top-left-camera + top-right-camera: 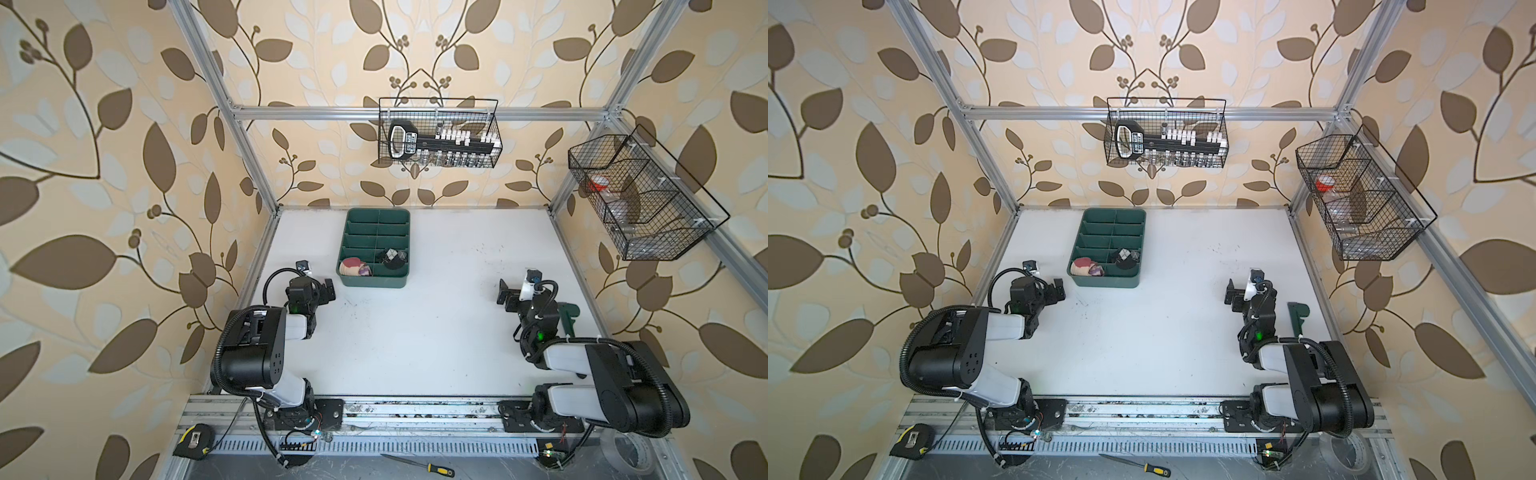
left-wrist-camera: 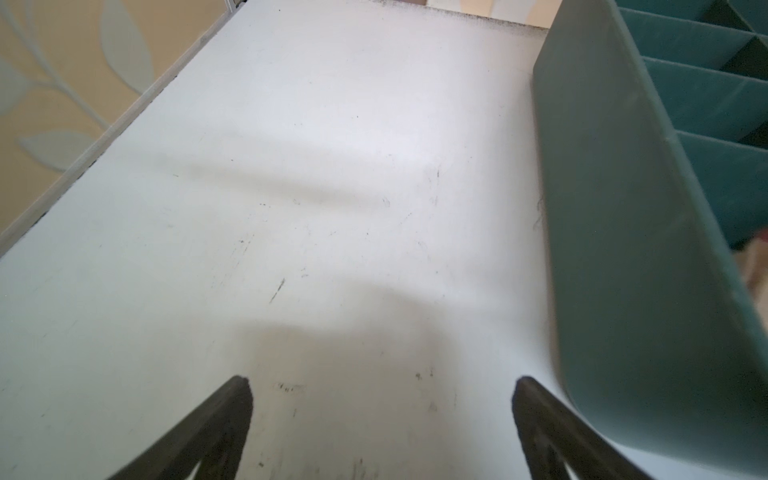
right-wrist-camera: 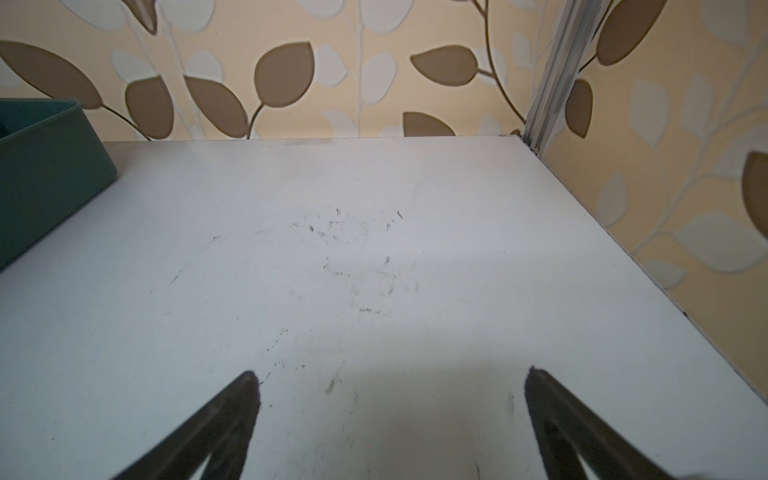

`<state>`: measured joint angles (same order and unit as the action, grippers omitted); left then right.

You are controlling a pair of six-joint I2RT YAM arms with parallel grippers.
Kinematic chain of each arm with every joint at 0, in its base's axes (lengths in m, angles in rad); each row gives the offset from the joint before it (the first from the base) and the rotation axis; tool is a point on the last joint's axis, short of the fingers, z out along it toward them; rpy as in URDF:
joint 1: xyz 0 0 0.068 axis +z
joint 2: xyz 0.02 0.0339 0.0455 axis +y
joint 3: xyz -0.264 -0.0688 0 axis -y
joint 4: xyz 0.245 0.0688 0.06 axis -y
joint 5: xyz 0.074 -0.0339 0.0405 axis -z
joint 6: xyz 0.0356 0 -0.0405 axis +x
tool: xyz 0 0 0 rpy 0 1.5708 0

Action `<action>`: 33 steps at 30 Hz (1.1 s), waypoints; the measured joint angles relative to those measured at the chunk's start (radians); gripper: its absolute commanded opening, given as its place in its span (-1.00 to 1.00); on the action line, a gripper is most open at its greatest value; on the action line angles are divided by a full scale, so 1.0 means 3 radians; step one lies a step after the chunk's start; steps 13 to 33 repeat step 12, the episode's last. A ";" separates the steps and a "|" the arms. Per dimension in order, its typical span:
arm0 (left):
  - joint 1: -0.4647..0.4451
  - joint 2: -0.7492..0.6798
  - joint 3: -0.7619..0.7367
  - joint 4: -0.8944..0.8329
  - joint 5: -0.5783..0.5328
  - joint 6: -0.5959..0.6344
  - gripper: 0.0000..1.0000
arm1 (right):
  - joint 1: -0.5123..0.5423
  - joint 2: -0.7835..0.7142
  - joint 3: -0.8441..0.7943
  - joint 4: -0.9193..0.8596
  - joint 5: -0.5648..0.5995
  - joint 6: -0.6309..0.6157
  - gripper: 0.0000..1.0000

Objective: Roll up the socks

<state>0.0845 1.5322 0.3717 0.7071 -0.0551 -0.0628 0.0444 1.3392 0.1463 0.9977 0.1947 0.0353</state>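
Left wrist view: the left jaws stand spread over a scuffed white surface (image 2: 291,166), with the green tray (image 2: 615,249) just beside one finger. In both top views the beige sock (image 1: 353,267) and the argyle sock (image 1: 390,259) lie rolled in the tray row nearest the left jaws, well apart from the right jaws, which are also spread with nothing between them. Leaf-patterned wallpaper (image 1: 104,208) lines the aluminium-framed room. One wire basket (image 1: 436,99) hangs on the back rail, and a second wire basket (image 1: 656,245) hangs at right.
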 measured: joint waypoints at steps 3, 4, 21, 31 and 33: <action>0.0000 0.0000 0.0003 0.0000 0.0000 0.0000 0.98 | 0.0000 0.0003 0.0006 -0.0005 -0.0004 -0.0008 1.00; 0.0000 0.0000 0.0003 0.0000 0.0000 0.0000 0.98 | -0.0009 0.0008 0.0019 -0.0018 -0.0020 -0.0009 1.00; 0.0000 0.0000 0.0004 0.0000 0.0000 0.0000 0.98 | -0.0069 0.0020 0.0078 -0.0034 -0.0114 -0.0009 1.00; 0.0000 0.0000 0.0004 0.0000 0.0000 0.0000 0.98 | -0.0069 0.0020 0.0078 -0.0034 -0.0114 -0.0009 1.00; 0.0000 0.0000 0.0004 0.0000 0.0000 0.0000 0.98 | -0.0069 0.0020 0.0078 -0.0034 -0.0114 -0.0009 1.00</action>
